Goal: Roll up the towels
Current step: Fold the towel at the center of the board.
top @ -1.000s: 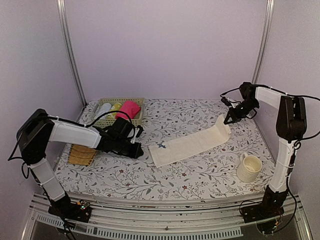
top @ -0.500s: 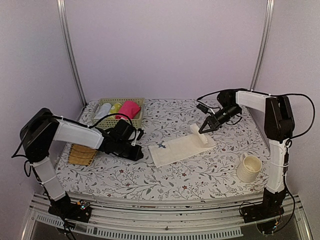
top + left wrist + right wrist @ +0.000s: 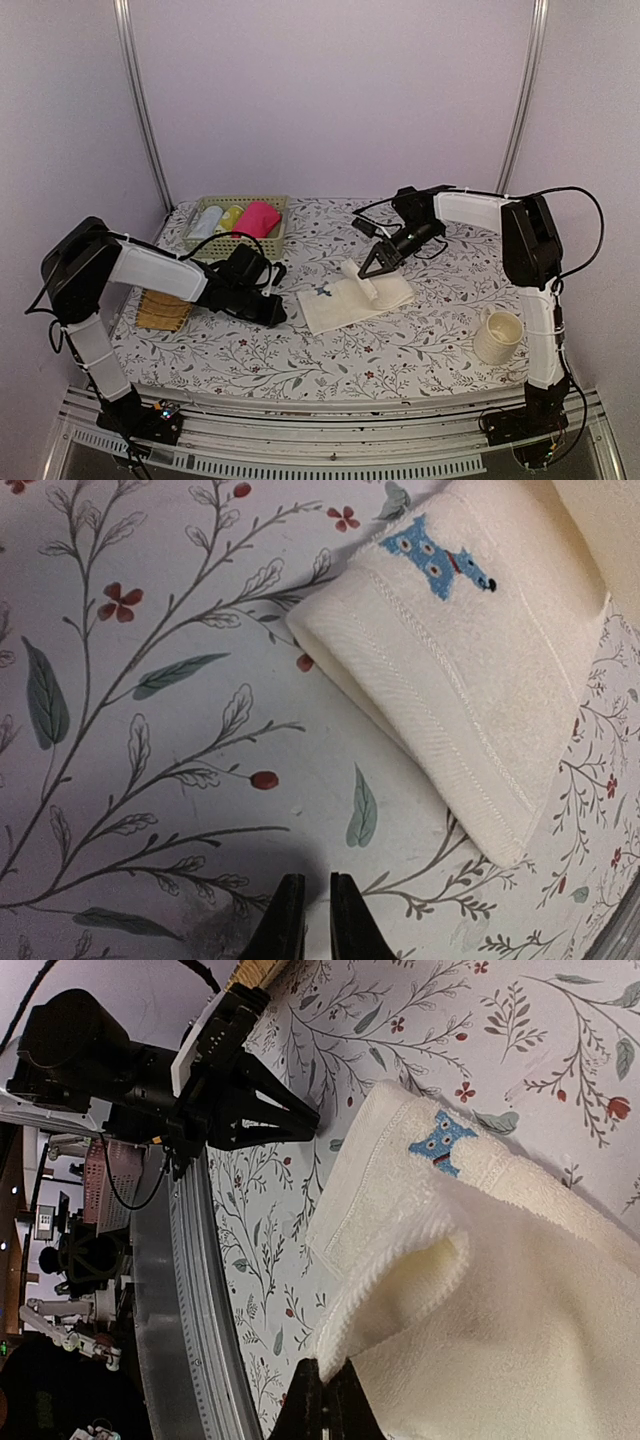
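One end of the cream towel (image 3: 345, 300), folded over, is pinched in the right claw (image 3: 372, 270) mid-counter (image 3: 400, 340); the left claw (image 3: 310, 900), narrowly parted and empty, sits just beside the other end.

Open tabletop (image 3: 430, 330) between cream towel (image 3: 345, 300) and mug (image 3: 497, 336); basket (image 3: 240, 199) at back left.

You had the left arm (image 3: 150, 270) stretched low over the table (image 3: 400, 350), and the left gripper (image 3: 277, 308) aimed toward the other jaws. Its own jaws stood almost together, a thin gap between them and nothing in it. The right arm (image 3: 470, 208) reached across with its wrist tilted down, and the right gripper (image 3: 368, 272) had its jaws pinched tight on a fold of the cream towel (image 3: 340, 300).
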`<action>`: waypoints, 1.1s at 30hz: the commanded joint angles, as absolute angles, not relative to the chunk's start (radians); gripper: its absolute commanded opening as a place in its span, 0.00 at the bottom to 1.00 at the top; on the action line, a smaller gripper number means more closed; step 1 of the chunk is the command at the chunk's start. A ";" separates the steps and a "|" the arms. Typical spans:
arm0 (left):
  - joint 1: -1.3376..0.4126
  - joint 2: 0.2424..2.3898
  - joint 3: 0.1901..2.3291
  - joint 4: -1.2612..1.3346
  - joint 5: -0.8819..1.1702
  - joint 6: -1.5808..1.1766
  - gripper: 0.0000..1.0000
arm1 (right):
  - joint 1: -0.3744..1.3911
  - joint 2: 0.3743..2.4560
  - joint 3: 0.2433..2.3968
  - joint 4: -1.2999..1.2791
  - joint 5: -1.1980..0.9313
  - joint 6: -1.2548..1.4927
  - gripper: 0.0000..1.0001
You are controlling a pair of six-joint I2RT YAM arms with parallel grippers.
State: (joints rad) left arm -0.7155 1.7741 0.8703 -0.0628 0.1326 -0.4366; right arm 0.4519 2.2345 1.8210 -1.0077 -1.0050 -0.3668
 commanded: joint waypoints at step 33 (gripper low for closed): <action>-0.724 1.875 0.851 0.091 0.254 -0.504 0.13 | 0.671 2.324 1.778 -0.545 -0.967 0.154 0.03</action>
